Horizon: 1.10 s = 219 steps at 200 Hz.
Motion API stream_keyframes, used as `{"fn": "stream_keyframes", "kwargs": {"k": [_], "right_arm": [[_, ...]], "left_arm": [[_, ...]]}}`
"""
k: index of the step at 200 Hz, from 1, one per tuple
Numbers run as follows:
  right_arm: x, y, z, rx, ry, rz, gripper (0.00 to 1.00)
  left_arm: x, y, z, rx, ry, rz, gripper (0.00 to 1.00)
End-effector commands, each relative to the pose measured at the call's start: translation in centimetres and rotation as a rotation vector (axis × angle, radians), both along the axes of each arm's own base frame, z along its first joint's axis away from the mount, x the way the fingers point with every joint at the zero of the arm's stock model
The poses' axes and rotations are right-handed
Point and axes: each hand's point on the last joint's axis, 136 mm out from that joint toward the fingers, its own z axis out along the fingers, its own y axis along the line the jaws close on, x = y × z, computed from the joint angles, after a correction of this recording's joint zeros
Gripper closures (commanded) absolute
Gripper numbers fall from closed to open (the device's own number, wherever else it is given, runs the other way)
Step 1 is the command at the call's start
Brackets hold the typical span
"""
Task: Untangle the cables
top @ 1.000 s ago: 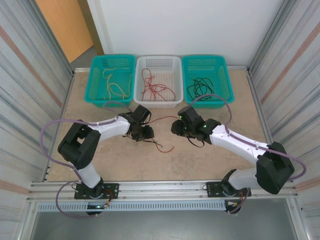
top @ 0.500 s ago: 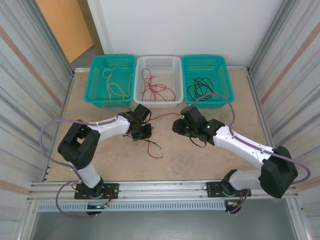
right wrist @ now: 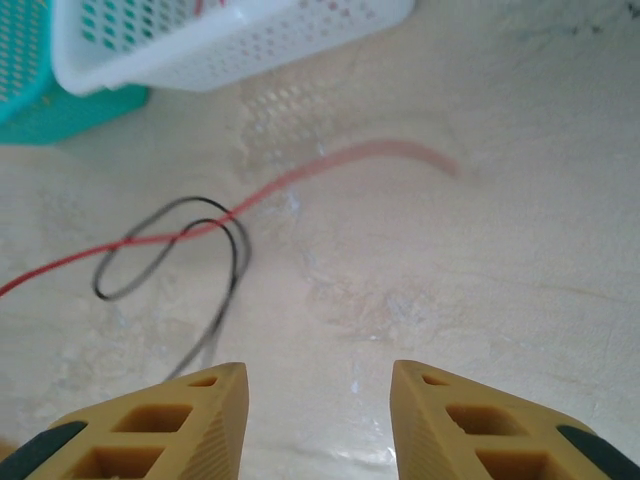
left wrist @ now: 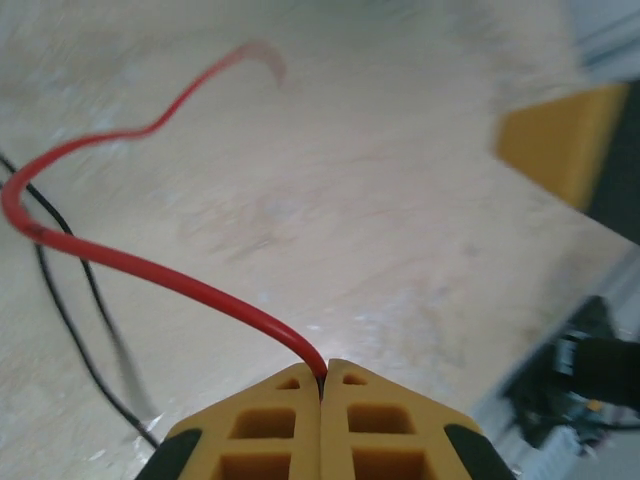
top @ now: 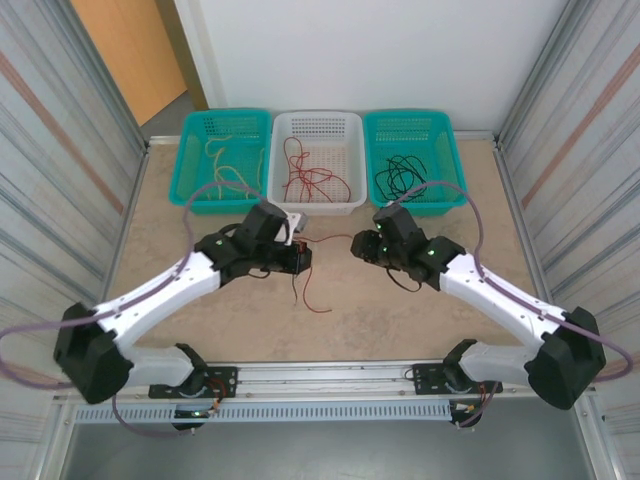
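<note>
Three baskets sat along the surface's far edge: left basket, middle basket, right basket — cables in each. Before them, mid-surface, a loose cable ran between left gripper and right gripper.

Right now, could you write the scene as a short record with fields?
left gripper: shut on red cable
right gripper: open, holding nothing
black cable: on the table, looped across the red cable
left basket: cream cables
white basket: red cables
right basket: black cables
</note>
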Motion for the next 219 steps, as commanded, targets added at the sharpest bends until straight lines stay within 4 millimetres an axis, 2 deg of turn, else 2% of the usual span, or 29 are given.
{"fn": "stream_keyframes", "kwargs": {"k": [1, 20, 43, 66, 97, 146, 184, 219], "right_arm": [[0.1, 0.5, 5.0, 0.111, -0.066, 0.007, 0.55], [0.2, 1.2, 7.9, 0.167, -0.106, 0.025, 0.5], [0.0, 2.8, 10.2, 0.242, -0.124, 0.071, 0.47], [-0.8, 4.5, 11.6, 0.296, -0.139, 0.126, 0.43], [-1.8, 5.9, 12.1, 0.295, -0.172, 0.2, 0.4], [-2.0, 5.6, 11.8, 0.278, -0.173, 0.209, 0.37], [-2.3, 4.9, 12.5, 0.284, -0.183, 0.198, 0.37], [-2.6, 3.8, 12.7, 0.274, -0.205, 0.179, 0.35]], "left_arm": [[-2.5, -1.9, 6.6, -0.215, -0.174, -0.212, 1.0], [-3.5, -2.1, 9.8, -0.311, -0.266, -0.27, 1.0], [-3.8, -2.2, 10.9, -0.344, -0.32, -0.298, 1.0], [-4.2, -2.5, 11.9, -0.399, -0.363, -0.323, 1.0], [-4.6, -2.9, 13.4, -0.49, -0.396, -0.347, 1.0], [-6.5, -3.4, 17.2, -0.62, -0.452, -0.458, 1.0], [-5.0, -3.0, 17.3, -0.649, -0.469, -0.411, 1.0], [-4.0, -2.8, 18.5, -0.721, -0.447, -0.401, 1.0]]}}
